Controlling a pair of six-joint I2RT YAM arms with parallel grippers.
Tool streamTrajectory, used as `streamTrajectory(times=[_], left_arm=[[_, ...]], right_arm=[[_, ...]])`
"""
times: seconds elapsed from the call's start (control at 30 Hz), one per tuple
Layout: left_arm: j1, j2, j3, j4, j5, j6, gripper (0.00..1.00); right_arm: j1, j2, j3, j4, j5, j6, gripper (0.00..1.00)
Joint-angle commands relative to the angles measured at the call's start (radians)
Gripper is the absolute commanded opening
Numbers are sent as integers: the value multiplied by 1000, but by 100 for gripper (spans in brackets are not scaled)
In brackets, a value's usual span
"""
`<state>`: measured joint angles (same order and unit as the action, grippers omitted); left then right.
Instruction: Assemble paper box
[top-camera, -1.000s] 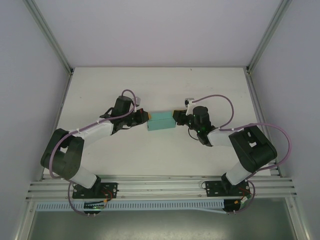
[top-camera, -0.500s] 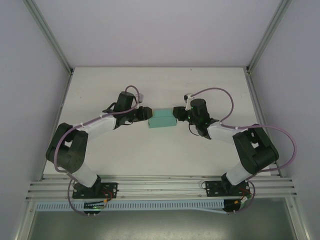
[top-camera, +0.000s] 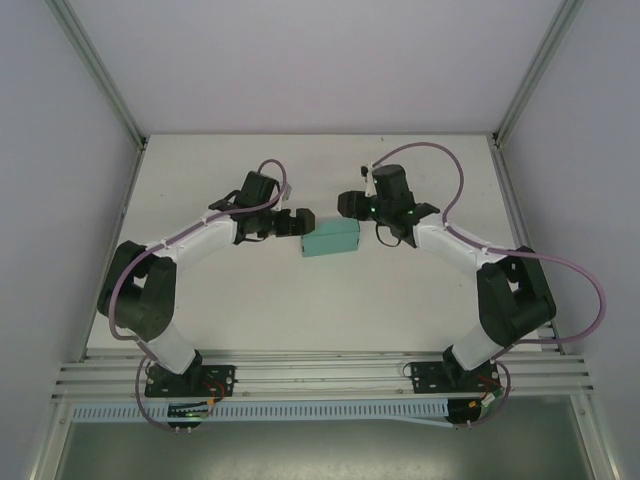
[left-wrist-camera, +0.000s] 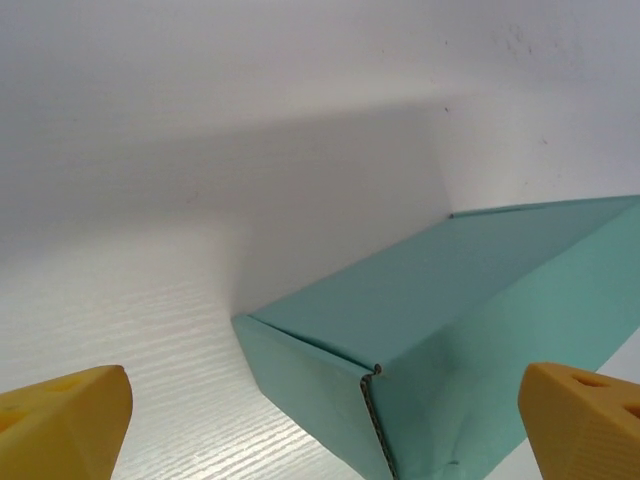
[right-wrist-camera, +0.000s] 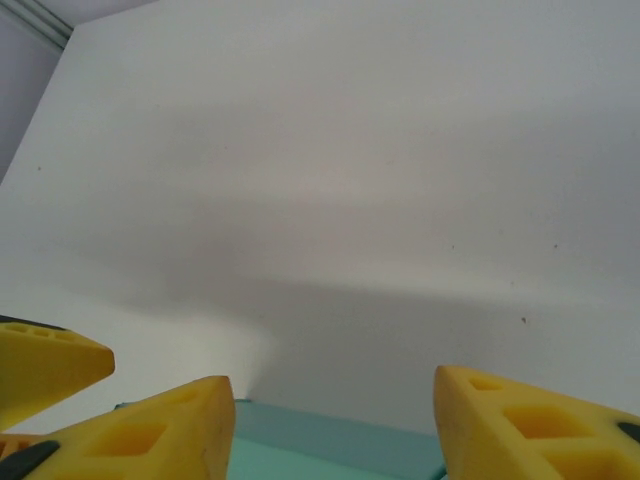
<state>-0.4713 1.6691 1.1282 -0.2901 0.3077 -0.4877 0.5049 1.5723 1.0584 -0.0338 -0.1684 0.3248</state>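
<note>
Paper box (top-camera: 330, 238) closed; left gripper (top-camera: 298, 222) at its 10 o'clock, right gripper (top-camera: 348, 203) at 1, jaws spread, empty. Unheld, it may spring open.

In the left wrist view the paper box (left-wrist-camera: 470, 330) runs off the right and bottom edges, so its far end is only partly seen; the left gripper (left-wrist-camera: 325, 400) has both yellow fingers (left-wrist-camera: 60, 425) cropped at the lower corners; in the right wrist view the box (right-wrist-camera: 330, 440) is a thin teal strip cut by the bottom edge; the right gripper (right-wrist-camera: 333, 390) has its fingers (right-wrist-camera: 540, 430) clipped there too; a further yellow tip (right-wrist-camera: 45, 365) is cut by the left edge, its owner unclear; from above, contact with the box is too small to tell.
</note>
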Motion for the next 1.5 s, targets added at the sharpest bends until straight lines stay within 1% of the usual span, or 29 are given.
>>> streamTrajectory(times=[0.0,0.07,0.1,0.13,0.17,0.2,0.23,0.27,0.33,0.43,0.5,0.6,0.67,0.73,0.8,0.97,1.07,1.13,1.17,1.27,1.37,1.4,1.47], left_arm=[[-3,-26,58,-69,-55,44,99],[-3,-35,75,-90,-84,54,98],[-3,-40,78,-100,-98,54,98],[-2,-46,76,-106,-106,53,98],[-3,-56,66,-107,-121,47,99],[-3,-68,56,-111,-140,39,99],[-3,-80,45,-113,-161,37,98],[-3,-96,31,-115,-187,35,98],[0,-125,2,-119,-243,22,99],[12,-165,-45,-119,-288,4,98],[24,-187,-66,-129,-304,-6,99],[39,-225,-110,-140,-332,-15,99],[43,-249,-138,-159,-364,-23,99],[45,-272,-161,-180,-389,-28,99],[44,-299,-190,-192,-403,-38,98],[45,-359,-233,-213,-427,-59,99],[45,-387,-247,-221,-440,-63,99],[45,-401,-253,-225,-450,-66,99],[44,-406,-256,-228,-453,-65,98],[45,-419,-265,-228,-460,-64,99],[46,-424,-272,-235,-471,-65,99],[45,-426,-274,-238,-476,-65,99],[44,-432,-278,-240,-477,-66,98]], right_arm=[[-28,28,56,-80,-86,-100,61],[-42,38,79,-100,-125,-150,64],[-46,40,88,-109,-142,-173,66],[-48,38,95,-113,-187,-225,69],[-48,33,100,-118,-246,-306,80],[-48,28,108,-131,-305,-388,83],[-49,26,124,-171,-375,-509,97],[-47,27,141,-214,-409,-631,99],[-46,39,179,-305,-447,-850,99],[-40,89,263,-421,-451,-1056,99],[-24,137,344,-582,-464,-1237,99],[33,176,375,-639,-384,-1384,99],[53,213,395,-675,-321,-1463,99],[53,276,461,-755,-278,-1496,99],[73,341,532,-821,-237,-1505,99],[96,437,585,-796,-109,-1509,99],[106,470,603,-805,-88,-1509,99],[115,488,612,-825,-70,-1508,93],[122,495,615,-827,-49,-1502,89],[135,503,608,-804,39,-1461,83],[150,482,556,-727,126,-1443,73],[151,474,538,-707,141,-1443,72],[160,461,509,-675,164,-1436,66]])
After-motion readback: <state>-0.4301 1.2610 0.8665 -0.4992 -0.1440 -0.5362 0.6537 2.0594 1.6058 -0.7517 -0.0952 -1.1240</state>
